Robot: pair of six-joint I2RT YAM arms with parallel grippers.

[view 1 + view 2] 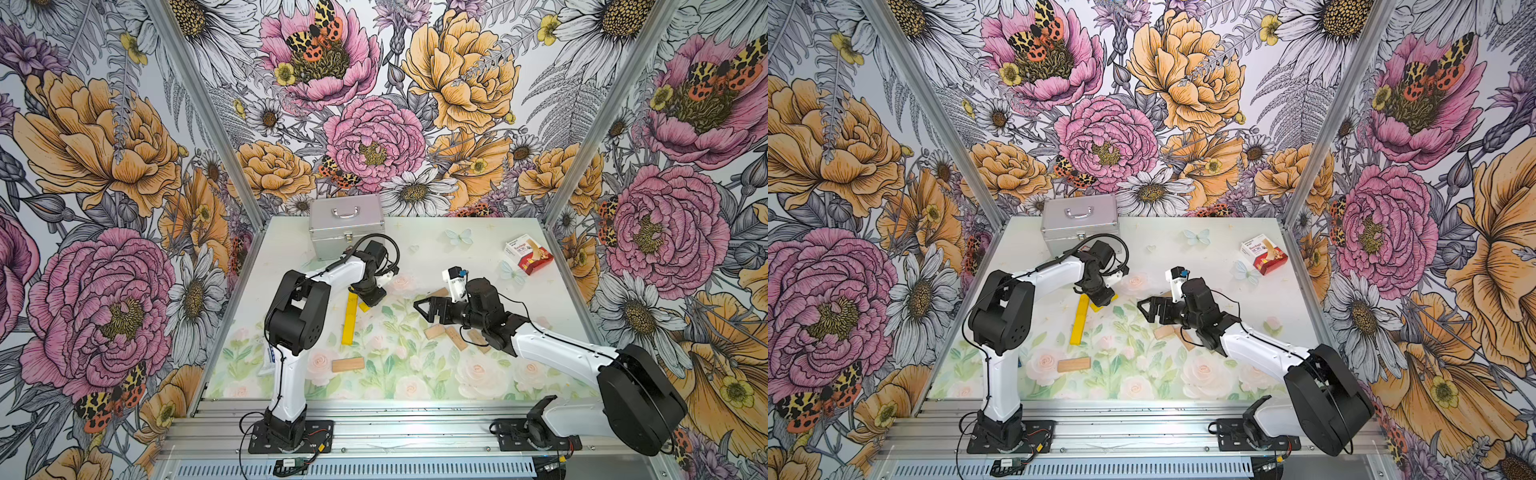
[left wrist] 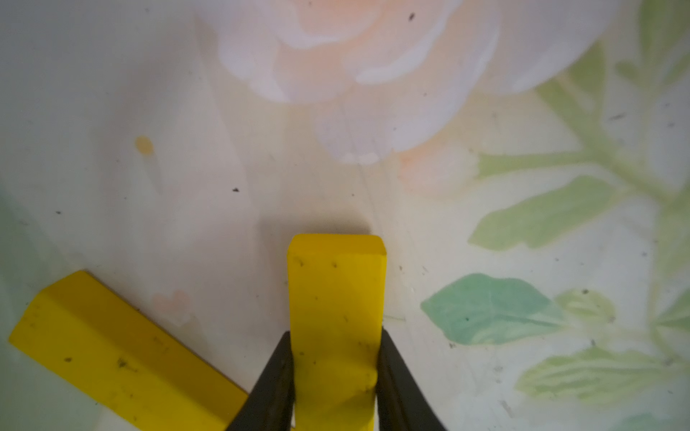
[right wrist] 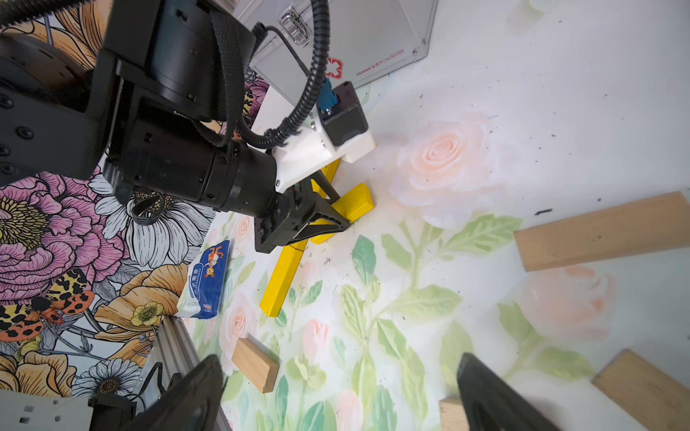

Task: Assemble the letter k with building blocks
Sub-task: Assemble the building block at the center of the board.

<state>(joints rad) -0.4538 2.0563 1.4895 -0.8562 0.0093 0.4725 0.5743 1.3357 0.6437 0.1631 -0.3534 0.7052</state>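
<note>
My left gripper (image 1: pixel 370 302) is shut on a short yellow block (image 2: pixel 336 291) low over the mat, its black fingers (image 2: pixel 276 384) pressed on both sides. This block (image 3: pixel 354 204) slants away from the far part of a long yellow stem (image 1: pixel 350 320) that lies flat beside it, also seen in the left wrist view (image 2: pixel 112 354). My right gripper (image 1: pixel 420 309) hovers open and empty over the mat's middle (image 3: pixel 339 392). Pale wood blocks lie loose: one near the front (image 1: pixel 348 364), others under my right arm (image 1: pixel 435 331), (image 1: pixel 456 337).
A silver case (image 1: pixel 345 224) stands at the back, just behind my left arm. A red-and-white carton (image 1: pixel 528 257) sits at the back right. A blue-white sachet (image 3: pixel 205 283) lies at the mat's left edge. More wood blocks (image 3: pixel 601 235), (image 3: pixel 646 388) lie near my right gripper.
</note>
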